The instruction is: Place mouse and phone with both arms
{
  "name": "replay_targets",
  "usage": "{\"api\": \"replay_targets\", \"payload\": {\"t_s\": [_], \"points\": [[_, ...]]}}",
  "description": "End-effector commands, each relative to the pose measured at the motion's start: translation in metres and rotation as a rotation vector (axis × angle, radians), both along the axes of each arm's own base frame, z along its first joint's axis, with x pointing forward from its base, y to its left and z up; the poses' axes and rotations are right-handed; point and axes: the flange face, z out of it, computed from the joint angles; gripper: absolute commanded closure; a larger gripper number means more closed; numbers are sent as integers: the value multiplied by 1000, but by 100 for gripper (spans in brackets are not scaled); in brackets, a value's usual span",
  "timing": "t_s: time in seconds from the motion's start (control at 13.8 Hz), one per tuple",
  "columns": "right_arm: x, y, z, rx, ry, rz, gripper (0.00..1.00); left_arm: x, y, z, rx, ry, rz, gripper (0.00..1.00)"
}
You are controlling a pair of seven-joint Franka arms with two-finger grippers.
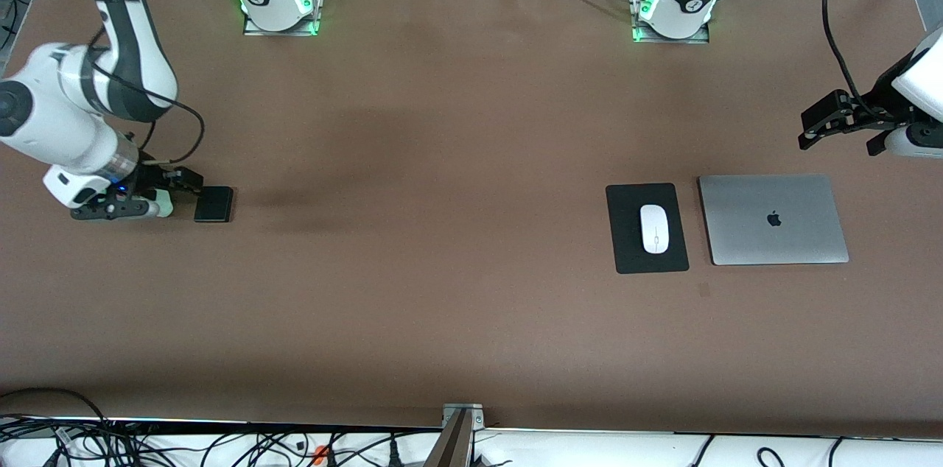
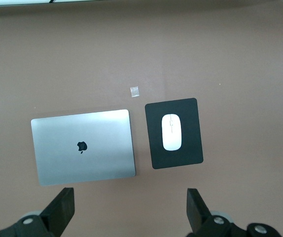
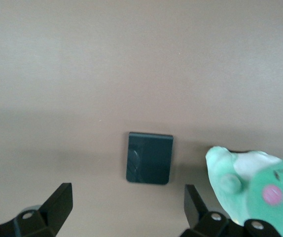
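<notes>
The white mouse (image 1: 654,228) lies on a black mat (image 1: 626,246) toward the left arm's end of the table. It also shows in the left wrist view (image 2: 171,132). The black phone (image 1: 214,204) lies flat on the table toward the right arm's end and shows in the right wrist view (image 3: 149,157). My right gripper (image 1: 173,191) is open and empty, well above the table near the phone and apart from it, as the right wrist view (image 3: 127,193) also shows. My left gripper (image 1: 814,130) is open and empty, high over bare table by the laptop; it also shows in the left wrist view (image 2: 130,196).
A closed silver laptop (image 1: 772,219) lies beside the mat (image 2: 191,153) and shows in the left wrist view (image 2: 82,146). A green plush toy (image 3: 250,182) sits by my right gripper. A small clear square (image 2: 135,91) lies on the table near the mat.
</notes>
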Motion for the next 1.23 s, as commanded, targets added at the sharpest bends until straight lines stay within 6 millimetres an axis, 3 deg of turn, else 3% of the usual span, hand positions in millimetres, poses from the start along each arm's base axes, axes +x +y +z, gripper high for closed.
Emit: {"api": "replay_targets", "payload": {"t_s": [0.0,0.22,0.36,0.72,0.94,1.16], "points": [[1,3,60,27,23,1,0,1,0,4,20,4,-23,0],[-9,6,126,38,39,-52,0,1,0,4,20,4,-23,0],[-19,14,148,33,53,-56,0,1,0,4,20,6,-23,0],[-34,4,224,34,36,-68,0,1,0,4,20,6,-22,0],[-41,5,245,20,28,-63,0,1,0,4,20,6,-22,0],[-44,5,249,11,27,-64,0,1,0,4,20,6,-22,0]]}}
